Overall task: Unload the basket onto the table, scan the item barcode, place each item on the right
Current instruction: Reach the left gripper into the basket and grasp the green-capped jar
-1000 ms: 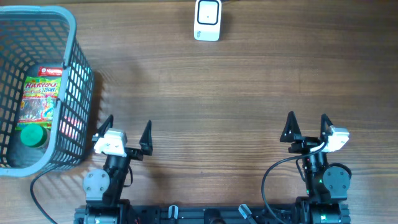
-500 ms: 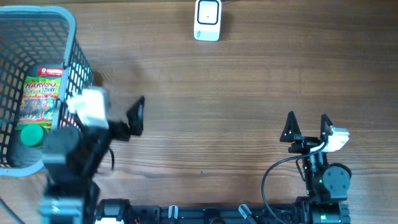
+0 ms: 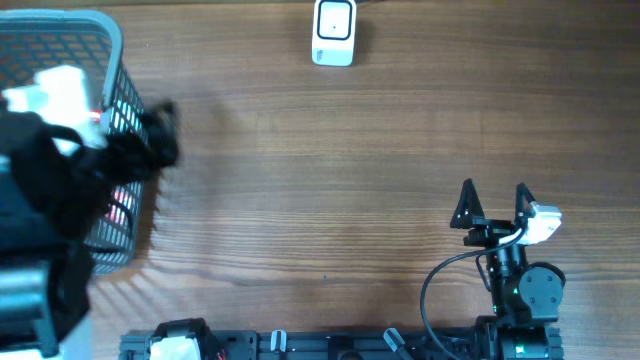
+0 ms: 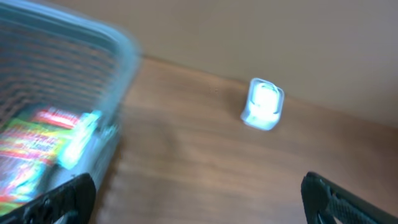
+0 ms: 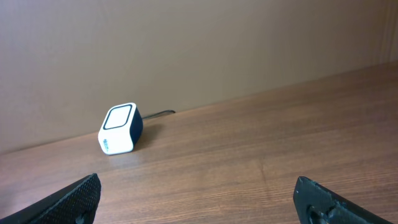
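The left gripper (image 4: 199, 208), jaws apart and empty, had swung from its near rest to over the far-left basket (image 3: 115, 40) holding the candy packet (image 4: 31, 140), indicating pickup was beginning; the right gripper (image 3: 492, 200) sat parked, jaws likewise apart.

The table (image 3: 330, 180) is matt wood grain, the basket (image 3: 70, 40) and scanner (image 3: 333, 32) plastic.

The left arm (image 3: 45, 190) has lifted from its resting place at the near edge of the table (image 3: 350, 150) and swung up over the basket (image 3: 112, 50). From overhead it now looks large and blurred and covers most of the basket.
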You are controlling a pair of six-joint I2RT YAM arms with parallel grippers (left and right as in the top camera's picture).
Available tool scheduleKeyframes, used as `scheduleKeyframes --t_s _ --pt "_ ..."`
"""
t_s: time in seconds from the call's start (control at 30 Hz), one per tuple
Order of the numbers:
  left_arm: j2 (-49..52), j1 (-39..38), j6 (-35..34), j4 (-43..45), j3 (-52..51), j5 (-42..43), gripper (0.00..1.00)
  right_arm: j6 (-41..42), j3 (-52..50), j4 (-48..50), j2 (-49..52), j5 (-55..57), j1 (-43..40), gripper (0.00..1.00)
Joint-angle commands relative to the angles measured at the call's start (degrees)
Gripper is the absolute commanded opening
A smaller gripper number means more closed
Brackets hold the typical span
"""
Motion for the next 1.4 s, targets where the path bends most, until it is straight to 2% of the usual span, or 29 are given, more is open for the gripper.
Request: scheduleKeyframes --t_s 0.0,0.1,0.23,0.33,0.43,0.53,0.63,0.7,0.8,0.9,1.03,1.17,1.37 --pt "7.5 9.4 -11.6 -7.6 10.8 -8.4 1.0 -1.0 -0.1 0.2 -0.4 -0.9 0.2 1.0" --pt "10.9 18.6 -19.5 -10.8 13.2 -8.4 1.0 -1.0 -0.1 0.2 -0.4 -0.9 0.2 1.0" --pt "15.4 29.4 -21.0 -14.9 13.2 -8.2 1.0 -1.0 -0.1 0.2 -0.4 -0.9 0.2 1.0" --pt "18.8 31.1 -21.0 -15.0 13.2 -6.9 1.0 -1.0 -0.1 0.2 -0.4 -0.9 0.2 1.0" --pt "22.1 31.1 -20.3 -15.7 13.1 -1.9 1.0 -1.0 -0.1 0.2 -0.4 -0.9 0.2 1.0" --pt "25.8 31.1 -22.0 -16.9 13.1 -4.0 1.0 -1.0 -0.1 0.2 -0.4 -0.9 0.2 1.0" --pt "29.5 31.1 -34.7 -20.9 13.0 -13.6 1.0 -1.0 -0.1 0.2 -0.4 -0.9 0.2 1.0" --pt "31.7 31.2 -43.5 -23.0 11.9 -16.4 1.0 -1.0 -0.1 0.2 -0.4 -0.9 0.2 1.0" --pt "32.8 31.2 -51.8 -23.0 9.1 -17.9 1.0 -1.0 -0.1 0.2 -0.4 -0.9 0.2 1.0" --pt "32.8 31.2 -57.1 -21.3 4.0 -22.6 1.0 -1.0 -0.1 0.2 -0.4 -0.9 0.2 1.0" --pt "32.8 31.3 -57.7 -15.4 -3.1 -27.4 1.0 -1.0 -0.1 0.2 -0.4 -0.9 0.2 1.0" --pt "32.9 31.7 -57.7 -8.6 -9.1 -27.5 1.0 -1.0 -0.1 0.2 -0.4 -0.9 0.2 1.0" --pt "35.1 32.5 -57.7 -4.7 -12.8 -27.4 1.0 -1.0 -0.1 0.2 -0.4 -0.9 0.2 1.0"
